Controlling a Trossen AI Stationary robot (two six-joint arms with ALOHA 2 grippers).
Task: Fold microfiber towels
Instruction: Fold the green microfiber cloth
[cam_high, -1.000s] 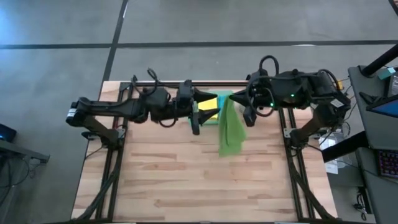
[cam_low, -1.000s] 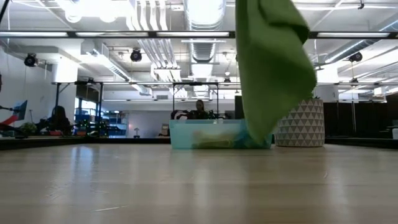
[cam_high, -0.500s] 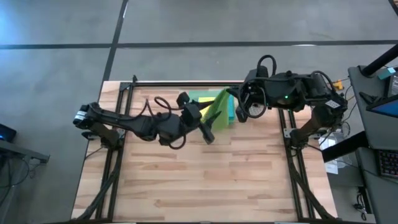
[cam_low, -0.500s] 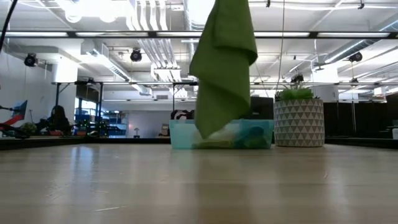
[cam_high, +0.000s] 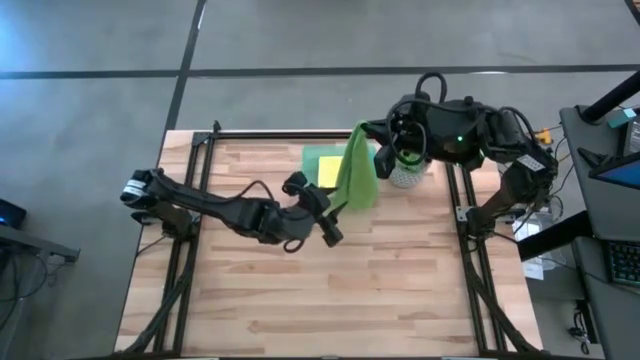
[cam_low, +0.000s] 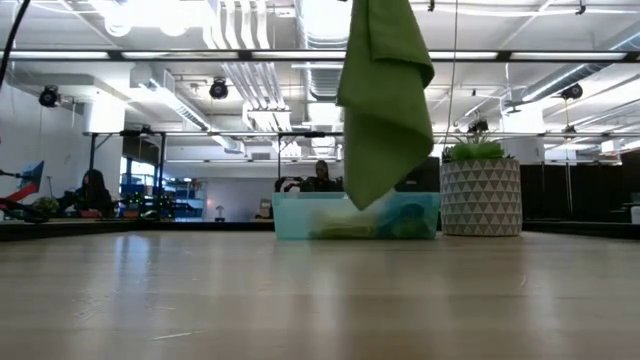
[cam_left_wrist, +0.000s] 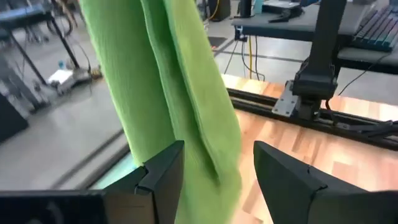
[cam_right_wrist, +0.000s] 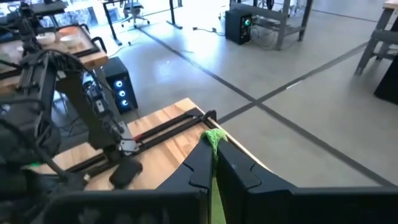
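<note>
Hanging limp from the right claw (cam_right_wrist: 211, 163), pinched at its top corner, the soft lime-green microfiber towel (cam_high: 356, 178) looks light; the left claw (cam_left_wrist: 214, 171), half-open, brackets its lower edge.

Dark jointed arms, looping cables

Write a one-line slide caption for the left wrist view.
Left gripper with fingers apart around the hanging lime green towel, above the wooden table.

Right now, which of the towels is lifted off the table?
The lime green towel: it hangs from the right gripper, while the yellow towel lies in the green tray.
</note>
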